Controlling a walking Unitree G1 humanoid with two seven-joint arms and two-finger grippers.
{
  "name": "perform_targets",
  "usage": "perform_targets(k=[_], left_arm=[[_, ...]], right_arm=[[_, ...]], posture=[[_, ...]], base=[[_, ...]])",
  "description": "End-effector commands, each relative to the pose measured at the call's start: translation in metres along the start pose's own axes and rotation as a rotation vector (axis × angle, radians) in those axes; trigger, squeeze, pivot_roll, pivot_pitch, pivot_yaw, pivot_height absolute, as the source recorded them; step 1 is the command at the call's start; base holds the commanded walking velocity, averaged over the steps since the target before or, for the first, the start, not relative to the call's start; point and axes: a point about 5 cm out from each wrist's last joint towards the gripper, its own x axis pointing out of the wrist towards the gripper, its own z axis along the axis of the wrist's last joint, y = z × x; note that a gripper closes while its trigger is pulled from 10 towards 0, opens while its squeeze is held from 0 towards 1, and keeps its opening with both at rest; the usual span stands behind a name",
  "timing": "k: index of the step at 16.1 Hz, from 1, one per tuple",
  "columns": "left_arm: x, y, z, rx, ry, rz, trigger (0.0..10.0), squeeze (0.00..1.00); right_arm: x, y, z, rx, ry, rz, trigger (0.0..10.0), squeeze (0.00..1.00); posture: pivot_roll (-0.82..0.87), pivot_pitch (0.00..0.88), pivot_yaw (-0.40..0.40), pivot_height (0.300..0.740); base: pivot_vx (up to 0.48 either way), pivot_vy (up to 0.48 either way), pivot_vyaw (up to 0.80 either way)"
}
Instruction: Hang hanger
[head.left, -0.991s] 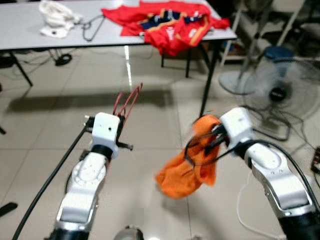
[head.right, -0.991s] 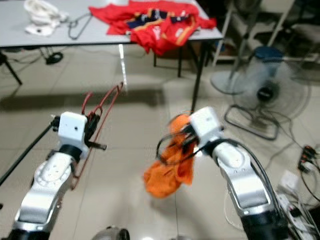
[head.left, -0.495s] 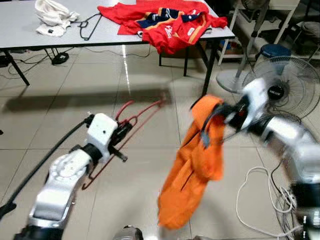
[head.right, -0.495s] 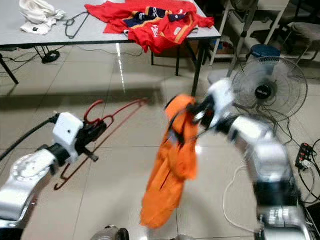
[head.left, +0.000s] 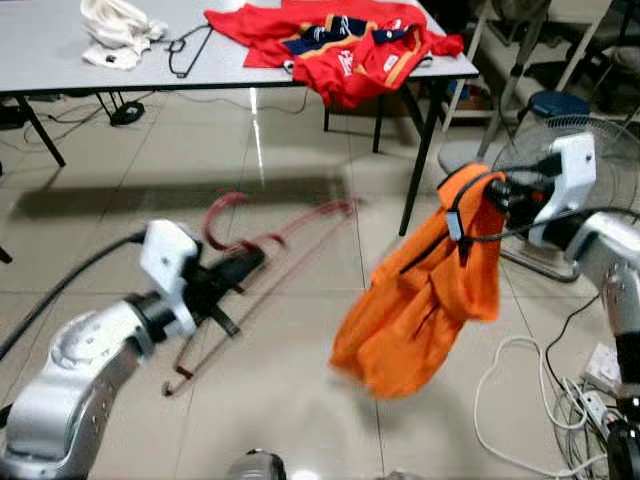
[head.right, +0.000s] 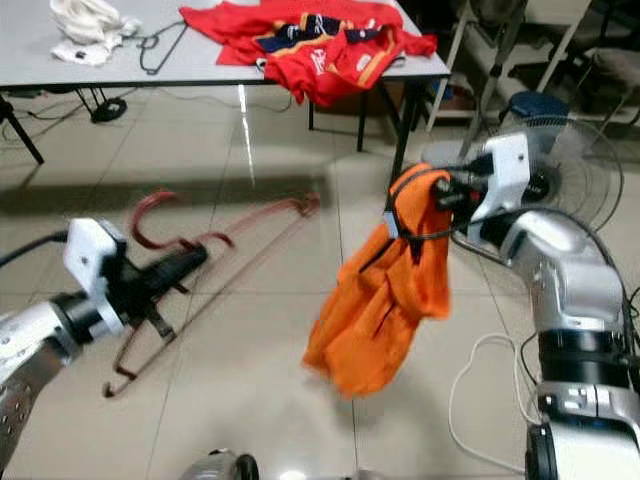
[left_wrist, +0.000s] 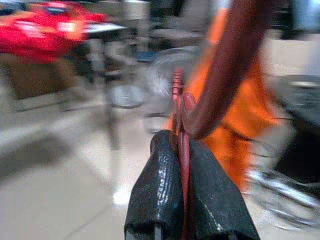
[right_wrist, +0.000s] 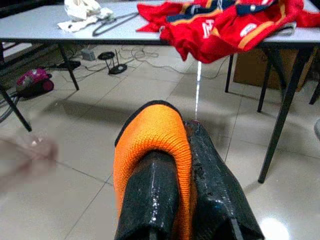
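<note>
**Red hanger in our left gripper, orange garment in our right**

Our left gripper reaches out low over the tiled floor, its two black fingers pressed together on the thin wire of a red hanger. The hanger is blurred in the head views; its hook curls up near the gripper, and its long bar stretches away toward the desk leg. In the left wrist view the red wire runs straight up between the closed fingers, with the thicker curved part of the hanger arching above them.

Our right gripper is raised off to the right, in front of a standing fan. Its fingers are clamped on the upper edge of an orange garment, whose knitted hem folds over one finger in the right wrist view. The rest of the garment hangs free below, clear of the floor and well apart from the hanger.

Behind both arms stands a grey desk carrying a red shirt, a white cloth and a dark wire hanger lying flat between them.
</note>
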Motion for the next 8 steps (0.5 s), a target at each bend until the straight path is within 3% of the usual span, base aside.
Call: perform_targets(k=[1, 5, 8], left_arm=[[0.004, -0.014, 0.000, -0.027, 0.006, -0.082, 10.0, 0.00], [0.021, -0.035, -0.004, -0.078, 0.012, -0.157, 10.0, 0.00], [0.030, -0.039, 0.002, -0.125, -0.041, -0.141, 10.0, 0.00]], right_arm=[[-0.002, -0.003, 0.019, -0.012, -0.053, -0.018, 10.0, 0.00], [-0.002, -0.003, 0.036, 0.022, -0.103, -0.044, 10.0, 0.00], [-0.003, 0.001, 0.036, 0.005, -0.087, -0.028, 10.0, 0.00]], posture=[[-0.10, 0.086, -0.011, 0.740], [-0.11, 0.107, -0.002, 0.740], [-0.12, 0.109, -0.002, 0.740]], base=[[0.000, 0.000, 0.00], [0.000, 0.000, 0.00], [0.000, 0.000, 0.00]])
